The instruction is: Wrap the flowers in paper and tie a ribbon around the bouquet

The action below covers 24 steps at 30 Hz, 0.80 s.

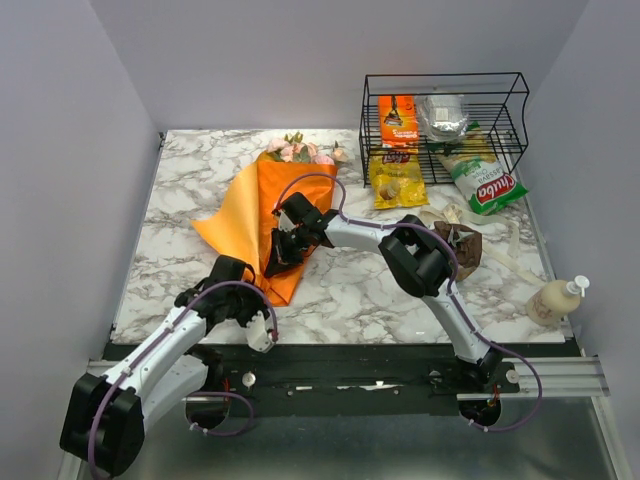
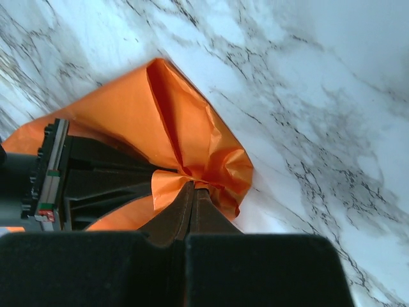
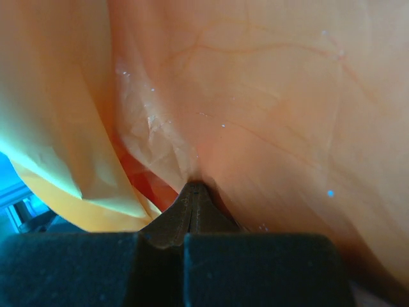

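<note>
— Where are the flowers and the paper?

— The orange paper lies on the marble tabletop, a little left of the middle. It is folded around the flowers like a cone. The pink and cream heads come out at the far end, just left of the wire basket. The loose tail of the paper points toward my bases.

— And your end effectors?

— My left end effector has its fingers pressed together on the near tip of the paper. The sheet gathers in folds at the fingertips. My right end effector is also closed. It pinches a crease of the paper a bit farther up, just beside the left one. In the right wrist view, paper fills nearly everything.
</note>
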Each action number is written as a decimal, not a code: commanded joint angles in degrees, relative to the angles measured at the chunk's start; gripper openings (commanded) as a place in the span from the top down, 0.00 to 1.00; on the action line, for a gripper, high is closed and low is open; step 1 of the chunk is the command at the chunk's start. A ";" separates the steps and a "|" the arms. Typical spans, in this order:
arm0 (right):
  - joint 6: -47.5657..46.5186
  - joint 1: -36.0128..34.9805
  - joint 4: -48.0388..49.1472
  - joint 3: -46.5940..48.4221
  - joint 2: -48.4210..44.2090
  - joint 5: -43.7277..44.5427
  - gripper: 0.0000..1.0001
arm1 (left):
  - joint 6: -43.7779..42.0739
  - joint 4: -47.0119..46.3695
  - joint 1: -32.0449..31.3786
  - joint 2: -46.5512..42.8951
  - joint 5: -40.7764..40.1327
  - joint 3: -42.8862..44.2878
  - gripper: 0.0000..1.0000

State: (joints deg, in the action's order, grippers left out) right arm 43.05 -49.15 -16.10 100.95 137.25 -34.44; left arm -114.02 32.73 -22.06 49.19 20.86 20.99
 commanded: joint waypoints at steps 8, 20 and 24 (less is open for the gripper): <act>2.12 0.19 -1.92 -3.56 2.50 1.74 0.99 | -39.01 -9.69 -2.46 3.11 9.55 -3.14 0.74; 2.66 0.98 0.10 -5.23 2.32 1.48 1.00 | 14.32 -9.36 -2.46 -2.78 8.49 4.92 0.14; 2.92 1.16 0.19 -4.79 2.85 1.21 1.00 | 27.06 -12.57 -2.54 -4.62 12.09 6.17 0.01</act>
State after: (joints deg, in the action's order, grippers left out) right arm 47.11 -48.31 -11.53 98.28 137.25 -36.91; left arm -103.26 21.41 -24.14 46.57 28.91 25.17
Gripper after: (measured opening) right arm 0.009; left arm 0.944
